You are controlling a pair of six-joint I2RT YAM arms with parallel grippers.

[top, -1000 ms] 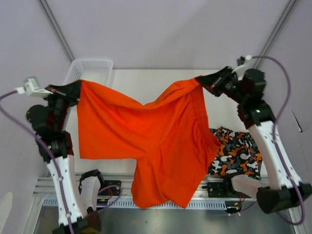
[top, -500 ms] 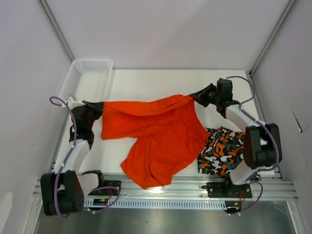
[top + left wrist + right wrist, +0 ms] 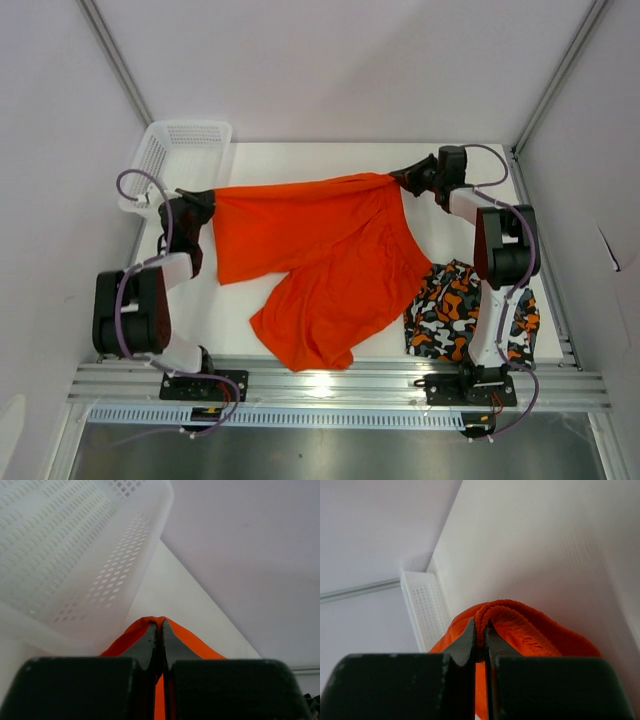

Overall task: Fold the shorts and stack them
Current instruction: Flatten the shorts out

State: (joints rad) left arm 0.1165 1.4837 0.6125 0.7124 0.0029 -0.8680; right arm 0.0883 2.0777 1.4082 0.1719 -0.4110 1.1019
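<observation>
The plain orange shorts (image 3: 320, 265) lie partly on the white table, stretched between both grippers. My left gripper (image 3: 203, 207) is shut on their left corner; its jaws (image 3: 159, 626) pinch orange cloth (image 3: 187, 642). My right gripper (image 3: 405, 180) is shut on the ribbed waistband (image 3: 520, 617) at the right corner, with the doubled edge squeezed at the jaw tips (image 3: 481, 628). One leg hangs toward the near edge of the table. The patterned shorts (image 3: 465, 310) lie bunched at the right front, partly behind my right arm.
A white mesh basket (image 3: 180, 155) stands at the back left corner, close beside my left gripper, and fills the left of the left wrist view (image 3: 75, 555). A metal rail (image 3: 330, 385) runs along the near edge. Grey walls enclose the table.
Both arms have dropped from holding the orange shorts high in the air to a little above the table. The shorts now lie partly on the table, their far edge still held up, and both grips have held.
</observation>
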